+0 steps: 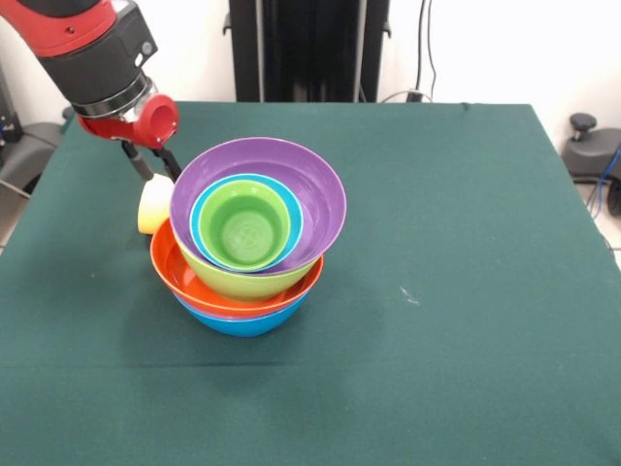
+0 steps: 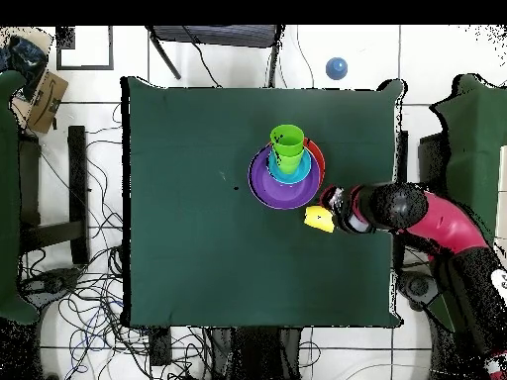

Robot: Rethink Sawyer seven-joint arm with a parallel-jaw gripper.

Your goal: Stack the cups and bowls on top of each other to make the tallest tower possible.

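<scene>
Green-clothed table (image 1: 466, 291), tower (image 1: 254, 243) of nested bowls, pincer (image 1: 155, 175) grasping pale yellow cup (image 1: 152, 207) just behind it.

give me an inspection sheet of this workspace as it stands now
surface: green cloth-covered table, bare apart from the stack.
job's things: tower of blue, orange, lime green, purple and cyan bowls, light green cup innermost, leaning; pale yellow cup beside it.
clutter: nothing seen on the table.
gripper: gripper shut on the pale yellow cup, held on its side next to the tower.
cables: tangled on the floor around the table.
surroundings: black chairs, cardboard box, blue ball on the floor.
</scene>
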